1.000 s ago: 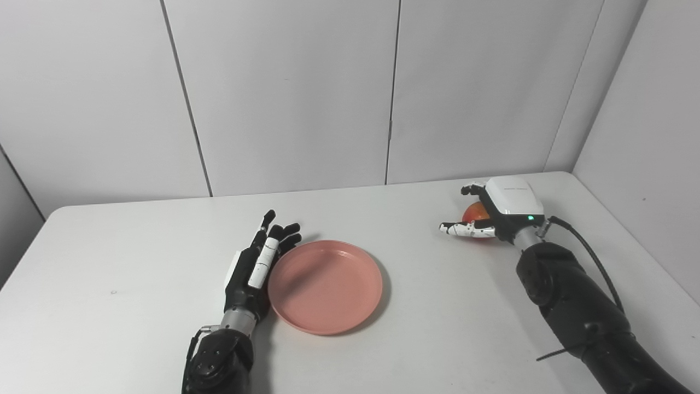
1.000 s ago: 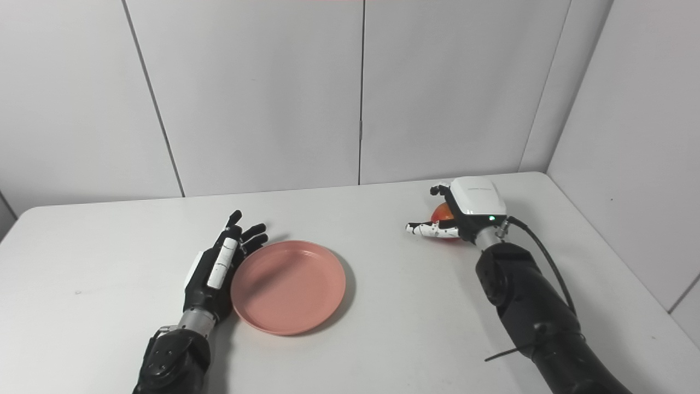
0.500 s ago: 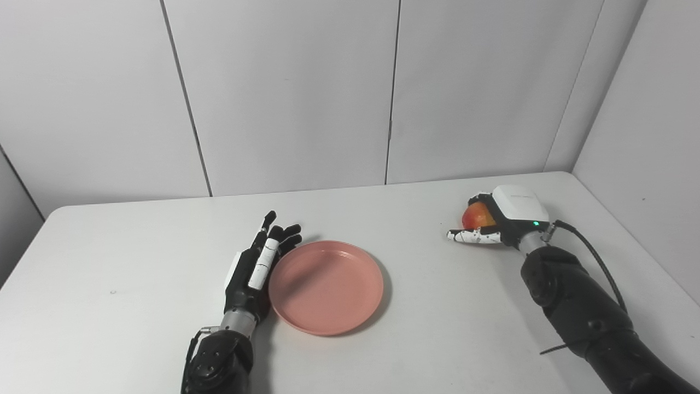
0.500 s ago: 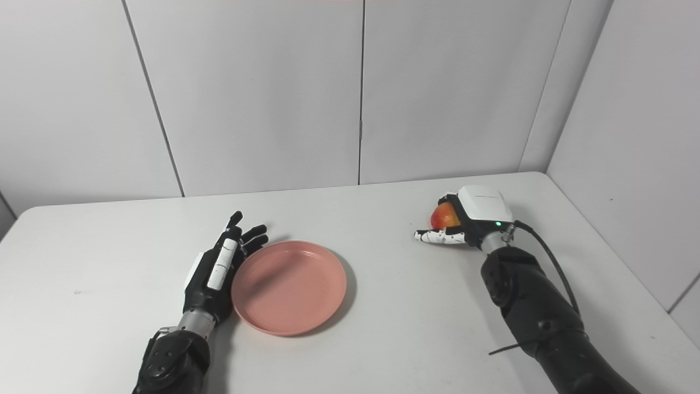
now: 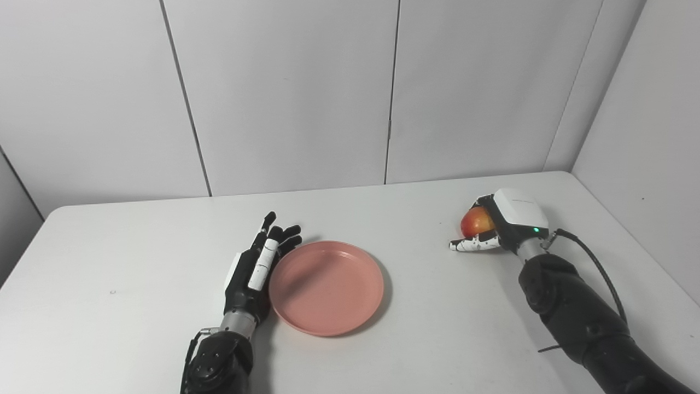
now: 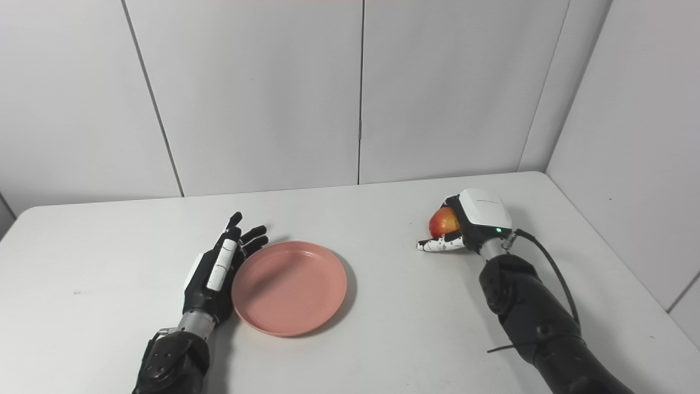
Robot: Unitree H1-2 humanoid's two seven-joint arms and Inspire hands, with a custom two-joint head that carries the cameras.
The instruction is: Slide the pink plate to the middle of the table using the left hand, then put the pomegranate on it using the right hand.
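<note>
The white bench (image 5: 109, 257) carries two task items. The pink plate (image 5: 326, 286) lies flat near the middle of the bench, slightly toward the left side, with nothing on it.

Left hand (image 5: 255, 271): positioned flat against the left rim of the pink plate, palm edge touching or just beside the rim. Its fingers (image 5: 285, 234) are extended and spread apart, pointing toward the far wall. It holds nothing. The left forearm enters from the bottom edge and rests low over the bench.

Right hand (image 5: 500, 225): located on the right side of the bench, well apart from the pink plate. It is wrapped around the pomegranate (image 5: 474, 222), a red-orange round fruit with a paler yellowish patch. The dark fingers curl over the far side of the fruit while the white thumb (image 6: 437, 244) extends beneath it on the near side, pointing toward the plate. The white back cover of the hand faces up and shows a small green indicator light (image 5: 536, 230). Whether the fruit is lifted clear of the bench or resting on it cannot be told from these views.

A black cable (image 5: 593, 261) loops from the right wrist along the dark forearm.

White wall panels (image 5: 284, 93) enclose the bench behind and to the right.
</note>
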